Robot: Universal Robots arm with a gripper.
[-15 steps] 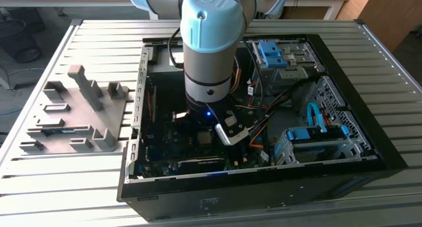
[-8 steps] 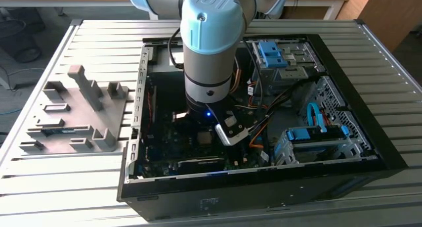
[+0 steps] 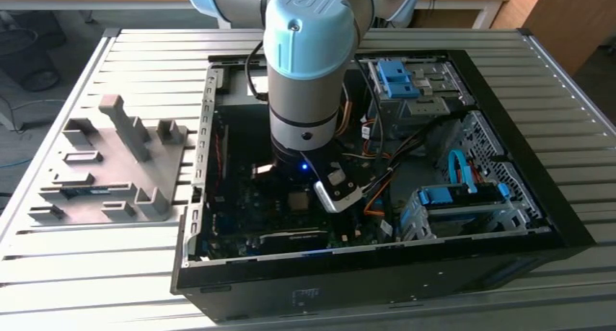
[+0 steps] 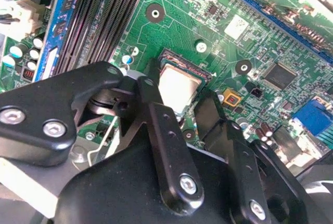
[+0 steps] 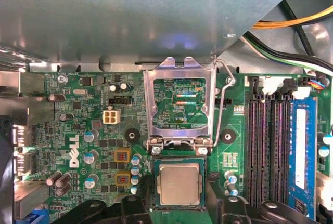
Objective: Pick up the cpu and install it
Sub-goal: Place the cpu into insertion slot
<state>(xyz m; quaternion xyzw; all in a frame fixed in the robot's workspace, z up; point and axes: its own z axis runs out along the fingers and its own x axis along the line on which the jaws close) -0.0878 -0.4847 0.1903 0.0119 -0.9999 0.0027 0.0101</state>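
The arm [image 3: 306, 93] is a thick silver-grey tube topped by a rounded pale blue cap [image 3: 308, 28] with a raised emblem. Lower down a thin dark seam rings the tube, and at the wrist there is a small glowing blue light [image 3: 304, 165] and a white-edged bracket [image 3: 337, 190]. In the second wrist view the gripper [image 4: 179, 96] is matte black, built of flat jointed link bars fastened with silver screws [image 4: 188, 184], and has narrow black fingers [image 4: 208, 112].
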